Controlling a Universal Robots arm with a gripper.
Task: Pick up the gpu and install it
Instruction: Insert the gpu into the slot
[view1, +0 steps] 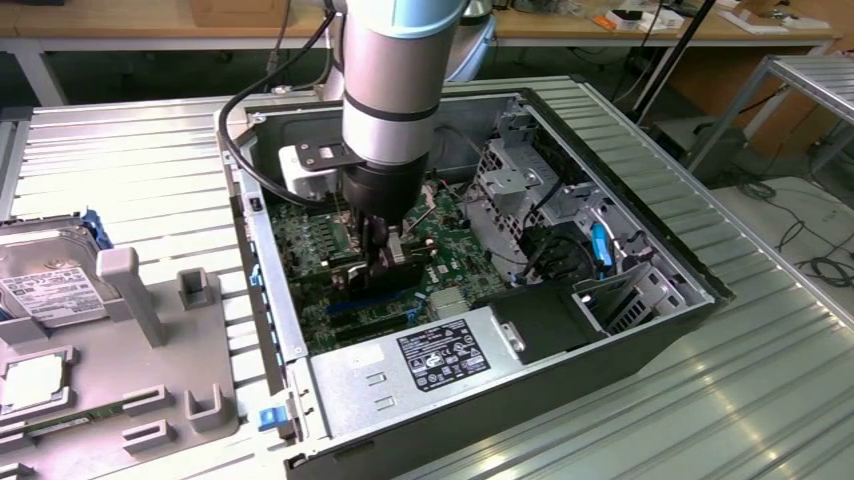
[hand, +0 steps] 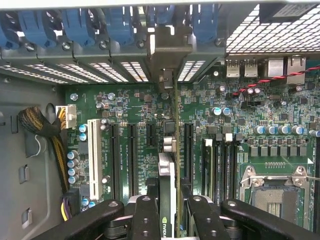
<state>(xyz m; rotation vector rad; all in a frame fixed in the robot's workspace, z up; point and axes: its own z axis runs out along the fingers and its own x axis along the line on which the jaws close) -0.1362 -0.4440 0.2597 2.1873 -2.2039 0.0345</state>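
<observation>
The gpu (hand: 169, 180) stands on edge between my fingers, a thin dark card with a green edge running toward the case's rear wall. Its silvery bracket (hand: 167, 55) sits against the rear slot openings, below the blue latches. My gripper (hand: 170, 212) is shut on the gpu, one black finger (hand: 145, 215) on each side. In the exterior view the gripper (view1: 378, 255) reaches down into the open computer case (view1: 254, 215) and holds the gpu (view1: 391, 272) just above the green motherboard (view1: 314, 250). Whether the card's lower edge is in its slot I cannot tell.
Black expansion slots (hand: 131, 155) and a white slot (hand: 93, 155) lie beside the card, with memory slots and a CPU socket (hand: 272, 192) on the other side. A power supply (view1: 441, 355) and a drive cage (view1: 514, 180) crowd the case. A hard drive (view1: 40, 290) rests on a grey fixture at the exterior view's left.
</observation>
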